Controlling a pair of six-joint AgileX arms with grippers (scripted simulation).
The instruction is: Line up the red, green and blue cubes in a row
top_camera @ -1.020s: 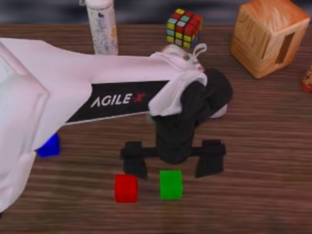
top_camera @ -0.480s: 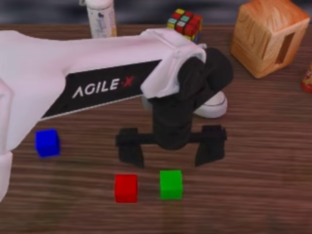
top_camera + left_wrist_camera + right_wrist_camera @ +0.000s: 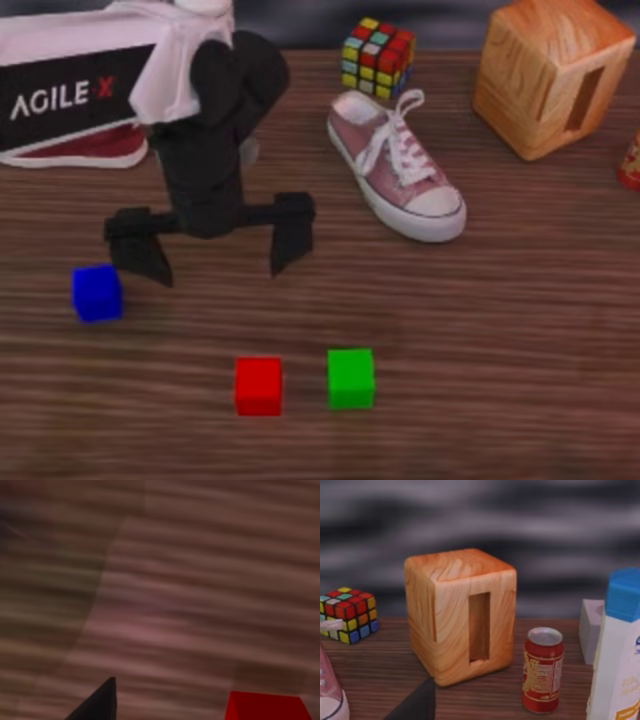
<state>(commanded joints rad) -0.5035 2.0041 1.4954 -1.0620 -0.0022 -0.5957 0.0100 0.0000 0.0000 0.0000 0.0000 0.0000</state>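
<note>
Left gripper [image 3: 212, 250] over the left half of the table [image 3: 520, 330], fingers spread wide, empty, pointing down at bare wood. Blue cube [image 3: 97, 292] just beside the outer fingertip [image 3: 150, 265], slightly toward the near edge, apart from it as far as can be told. Red cube [image 3: 258, 385] nearer the front edge than the gripper, close to below the inner finger; green cube [image 3: 351, 378] just beside the red one on its right, a small gap between, both flat on the wood and level with each other. Blue cube well off to the left of that pair and farther back, out of their line.

From the left wrist: one dark fingertip [image 3: 97, 702] and a corner of the red cube [image 3: 265, 706] against streaked wood grain.

Pink sneaker [image 3: 395, 165] to the gripper's right, lying on the table, opening empty as far as shown. Puzzle cube [image 3: 378, 56] behind the sneaker. Wood-grain box [image 3: 550, 75] at the far right, its slot dark, contents not discernible. Red shoe [image 3: 80, 150] partly hidden under the white arm.

From the right wrist: a dark fingertip [image 3: 415, 702], the same box [image 3: 457, 612], a red can [image 3: 542, 670] upright beside it, a white bottle with blue cap [image 3: 620, 650]. Right gripper's state cannot be told.
</note>
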